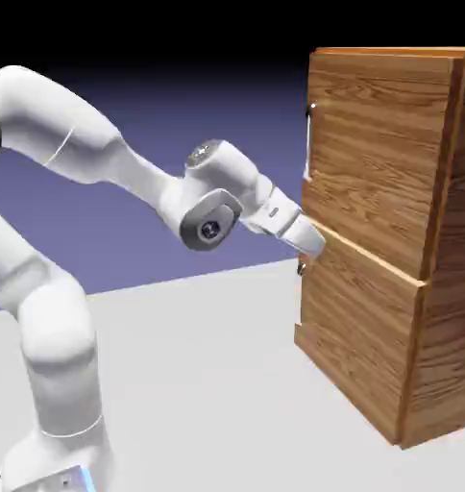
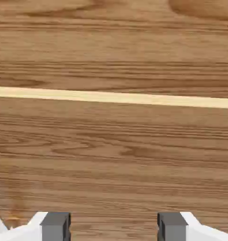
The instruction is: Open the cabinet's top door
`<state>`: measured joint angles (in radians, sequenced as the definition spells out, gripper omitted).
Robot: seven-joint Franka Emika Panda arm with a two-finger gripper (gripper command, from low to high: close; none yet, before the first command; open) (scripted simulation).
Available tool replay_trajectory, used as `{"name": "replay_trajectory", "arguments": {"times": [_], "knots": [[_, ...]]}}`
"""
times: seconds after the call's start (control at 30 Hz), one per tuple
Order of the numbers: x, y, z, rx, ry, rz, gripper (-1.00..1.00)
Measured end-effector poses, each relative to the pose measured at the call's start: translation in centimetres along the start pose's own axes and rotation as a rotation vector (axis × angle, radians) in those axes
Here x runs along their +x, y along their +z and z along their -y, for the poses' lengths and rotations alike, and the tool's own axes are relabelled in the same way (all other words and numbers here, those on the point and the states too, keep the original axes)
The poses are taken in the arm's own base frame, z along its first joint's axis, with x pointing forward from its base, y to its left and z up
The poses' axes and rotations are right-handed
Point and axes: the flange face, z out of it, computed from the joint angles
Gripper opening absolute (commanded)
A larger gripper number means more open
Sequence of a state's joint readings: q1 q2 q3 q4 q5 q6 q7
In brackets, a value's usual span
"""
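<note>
cabinet [image 1: 390, 240]: brown grained wood, right of the exterior frame, standing on the table [image 1: 208, 365]. top door [image 1: 376, 144]: upper panel, shut; likely rigid, hinged, swinging with little effort. best hold: silver handle [image 1: 310, 142] at its left edge, slim, probably slick. contents: hidden behind closed panels. fingers [image 2: 114, 226]: spread, empty, close to the wood at the seam between panels, below the handle.
</note>
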<state>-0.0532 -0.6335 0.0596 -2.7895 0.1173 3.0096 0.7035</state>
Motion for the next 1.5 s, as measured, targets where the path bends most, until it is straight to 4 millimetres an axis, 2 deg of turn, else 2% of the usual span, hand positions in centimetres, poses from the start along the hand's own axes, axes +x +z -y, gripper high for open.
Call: {"name": "replay_trajectory", "arguments": {"times": [0.2, 0.4, 0.63, 0.83, 1.0, 1.17, 1.33, 1.5], "knots": [[3.2, -5.7, 1.4, 0.067, 0.121, -0.114, 0.0], [4.3, -11.2, 3.1, 0.148, 0.208, -0.217, 0.0], [3.3, -16.1, 5.7, 0.25, 0.258, -0.322, 0.0], [1.0, -18.3, 8.5, 0.335, 0.257, -0.399, 0.0], [-1.4, -18.3, 11.1, 0.395, 0.229, -0.45, 0.0], [-4.0, -16.4, 13.4, 0.442, 0.181, -0.489, 0.0], [-6.2, -12.6, 15.3, 0.473, 0.119, -0.515, 0.0], [-7.6, -7.1, 16.2, 0.486, 0.052, -0.528, 0.0]]}}
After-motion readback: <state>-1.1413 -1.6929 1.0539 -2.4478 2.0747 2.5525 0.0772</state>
